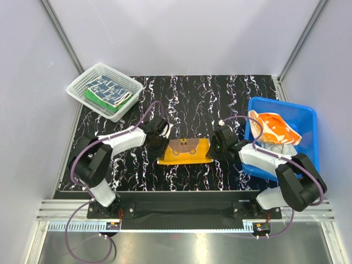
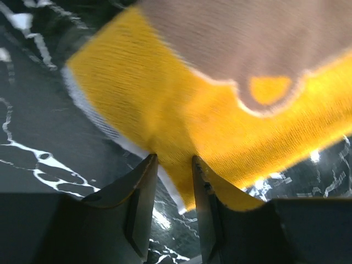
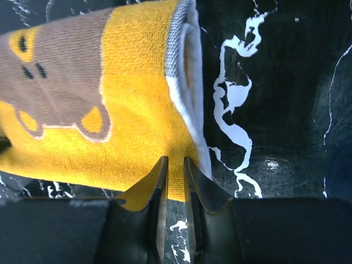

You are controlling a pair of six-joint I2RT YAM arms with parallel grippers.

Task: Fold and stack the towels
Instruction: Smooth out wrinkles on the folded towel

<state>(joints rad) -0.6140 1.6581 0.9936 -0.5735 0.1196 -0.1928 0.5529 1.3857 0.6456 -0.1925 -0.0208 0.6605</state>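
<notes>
Logged yellow towel [image 1: 184,150] folded into a flat strip at mid tabletop [image 1: 192,99], brown bear print up, long side running left to right. Neither short end fully visible from above: left end partly covered by left gripper [image 1: 163,142], right end by right gripper [image 1: 216,146]. Left wrist view blurred, bear print cut off at the top edge. Only a yellow corner with a white-edged underside readable there. Right wrist view sharper: folded right edge with white inner layers showing, bear face cut off at the left.

Seen left fingers [image 2: 140,192] parted with a clear gap, tips at the towel's near corner, no cloth pinched. Seen right fingers [image 3: 157,187] parted by a narrow slit only, tips just at the towel's near edge, nothing clamped there either.

Further out, far left corner: white mesh basket [image 1: 82,82] set askew, holding navy patterned towel [image 1: 110,88] folded on top of green towel [image 1: 99,100]. Green one mostly hidden, showing only as a strip along the near side.

Right side: blue tub [image 1: 300,113] with orange towel [image 1: 275,129] crumpled inside. Near side of the tub partly blocked by the right arm [image 1: 258,157]. Pale cloth below the orange hard to make out. Both containers well apart from the yellow towel.
</notes>
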